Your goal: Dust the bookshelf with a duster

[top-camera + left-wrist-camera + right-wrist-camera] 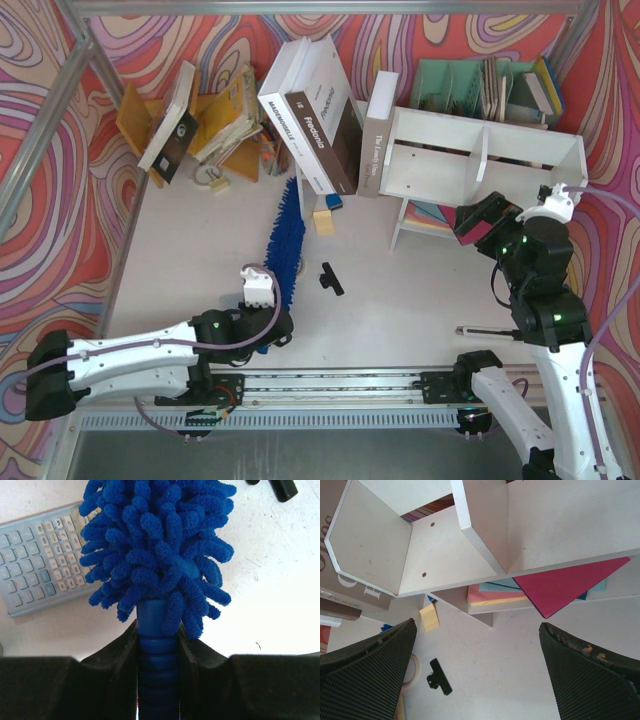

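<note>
The bright-blue fluffy duster (285,235) is held above the table in the top view, pointing from my left gripper (275,330) toward the leaning books. Up close, its fluffy head (160,545) fills the upper part of the left wrist view. There my left gripper (157,630) is shut on the ribbed blue handle (156,652). The white bookshelf (480,160) stands on legs at the back right, split by a divider. My right gripper (472,225) hovers just in front of it. In the right wrist view this gripper (477,675) is open and holds nothing, and the bookshelf (470,545) is right ahead.
Big books (315,120) lean at the back centre, beside a yellow rack (215,120). A green organiser (480,85) stands behind the shelf. On the table lie a black clip (332,278), a yellow note (429,617) and a grey calculator (40,575). Coloured folders (565,587) sit under the shelf.
</note>
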### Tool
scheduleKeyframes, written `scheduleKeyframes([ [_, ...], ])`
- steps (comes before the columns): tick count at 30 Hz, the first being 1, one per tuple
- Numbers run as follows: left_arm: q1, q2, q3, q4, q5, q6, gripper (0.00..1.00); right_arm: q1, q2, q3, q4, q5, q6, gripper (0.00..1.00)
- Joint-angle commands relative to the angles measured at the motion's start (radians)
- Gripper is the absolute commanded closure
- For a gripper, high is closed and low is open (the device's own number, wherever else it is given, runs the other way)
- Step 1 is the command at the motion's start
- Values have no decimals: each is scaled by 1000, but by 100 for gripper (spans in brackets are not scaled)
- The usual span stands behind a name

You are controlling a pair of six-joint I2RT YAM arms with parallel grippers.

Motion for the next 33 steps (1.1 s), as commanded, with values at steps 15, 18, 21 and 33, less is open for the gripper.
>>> scheduleKeyframes([
  [15, -4, -183, 212, -70, -116, 116, 100, 1, -11, 12, 7, 11, -11, 1],
  [18, -4, -164, 187, -73, -108, 95, 100, 2, -13, 6, 13, 9, -8, 1],
  [21, -3, -121, 138, -57, -92, 61, 100, 1, -10, 3, 15, 4, -5, 1],
  [33, -4, 75, 27, 17, -18, -44, 100, 1, -14, 4, 10, 4, -4, 1],
])
